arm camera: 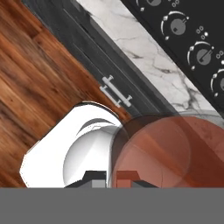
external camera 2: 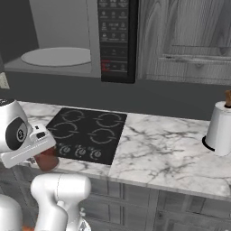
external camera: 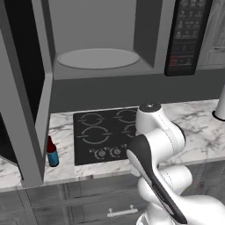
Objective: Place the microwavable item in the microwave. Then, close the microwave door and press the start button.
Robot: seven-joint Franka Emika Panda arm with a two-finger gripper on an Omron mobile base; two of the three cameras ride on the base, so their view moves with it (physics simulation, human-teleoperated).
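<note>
The gripper [external camera 2: 45, 155] grips the reddish cup [external camera 2: 47, 160] at the counter's [external camera 2: 153, 153] front edge. The microwave [external camera: 101, 48] stands open, turntable bare. All 3 steps remain: loading, closing door [external camera: 22, 96], pressing start.

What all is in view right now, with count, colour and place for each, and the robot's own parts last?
microwave: one, grey, above the stovetop, cavity open.
microwave door: one, grey frame, dark window, swung open at left.
turntable plate: one, pale grey, on the microwave floor.
button panel: one, black, microwave's right side.
stovetop: one, black, set into the counter.
counter: one, white marble.
bottle: one, blue label, red neck, on the counter left of the stovetop.
cup: one, reddish-brown, at the gripper near the counter's front edge.
white cylinder: one, on the counter at right.
gripper: one, around the cup; grip unclear.
</note>
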